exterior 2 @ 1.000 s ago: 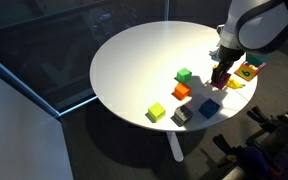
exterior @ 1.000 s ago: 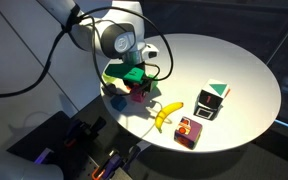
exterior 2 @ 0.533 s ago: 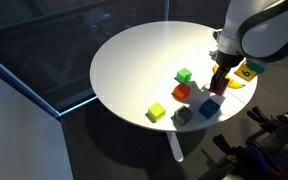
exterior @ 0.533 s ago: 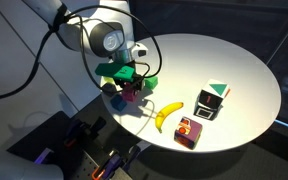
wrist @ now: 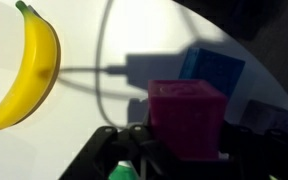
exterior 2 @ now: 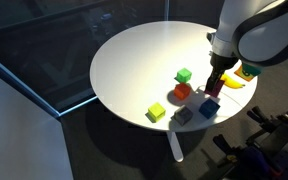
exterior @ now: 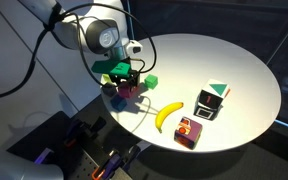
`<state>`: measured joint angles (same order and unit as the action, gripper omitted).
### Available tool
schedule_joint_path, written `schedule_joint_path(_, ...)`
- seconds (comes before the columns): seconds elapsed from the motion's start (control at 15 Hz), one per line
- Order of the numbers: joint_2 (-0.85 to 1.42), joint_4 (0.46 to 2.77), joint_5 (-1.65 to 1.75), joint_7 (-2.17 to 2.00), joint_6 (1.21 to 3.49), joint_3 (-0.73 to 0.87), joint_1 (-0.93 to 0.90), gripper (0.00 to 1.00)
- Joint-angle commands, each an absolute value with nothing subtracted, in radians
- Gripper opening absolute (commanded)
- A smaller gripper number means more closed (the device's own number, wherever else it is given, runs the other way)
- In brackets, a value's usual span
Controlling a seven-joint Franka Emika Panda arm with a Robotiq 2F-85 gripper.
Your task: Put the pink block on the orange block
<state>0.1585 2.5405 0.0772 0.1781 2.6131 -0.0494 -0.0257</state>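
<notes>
In the wrist view my gripper [wrist: 184,142] is shut on the pink block [wrist: 187,118], a magenta cube held between the dark fingers above the table. In an exterior view the gripper [exterior 2: 216,84] hangs just right of the orange block [exterior 2: 182,91], which sits on the white round table [exterior 2: 134,60] beside a green cube [exterior 2: 184,75]. In an exterior view the gripper [exterior: 125,86] is over the cluster of cubes at the table's left edge. The orange block is hidden there.
A blue cube [exterior 2: 210,107] lies close below the gripper and shows behind the pink block in the wrist view [wrist: 212,72]. A yellow-green cube [exterior 2: 156,112] and a dark cube [exterior 2: 182,116] sit near the edge. A banana [exterior: 165,113], a patterned box [exterior: 190,131] and a white-green box [exterior: 212,100] lie further off.
My gripper has moved leftward in both exterior views with the pink block in it, closer to the orange block. The other objects have not moved.
</notes>
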Motion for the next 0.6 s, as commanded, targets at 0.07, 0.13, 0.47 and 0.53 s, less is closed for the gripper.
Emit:
schedule_joint_path(0.07, 0.184, 2.487, 0.069, 0.185, 2.59, -0.063, -0.035, 0.25)
schedule_joint_path(0.13, 0.193, 2.474, 0.072, 0.18, 2.588, -0.063, -0.036, 0.25)
schedule_joint_path(0.47, 0.242, 2.401, 0.077, 0.161, 2.576, -0.063, -0.042, 0.25)
schedule_joint_path(0.53, 0.254, 2.385, 0.08, 0.15, 2.572, -0.062, -0.045, 0.25)
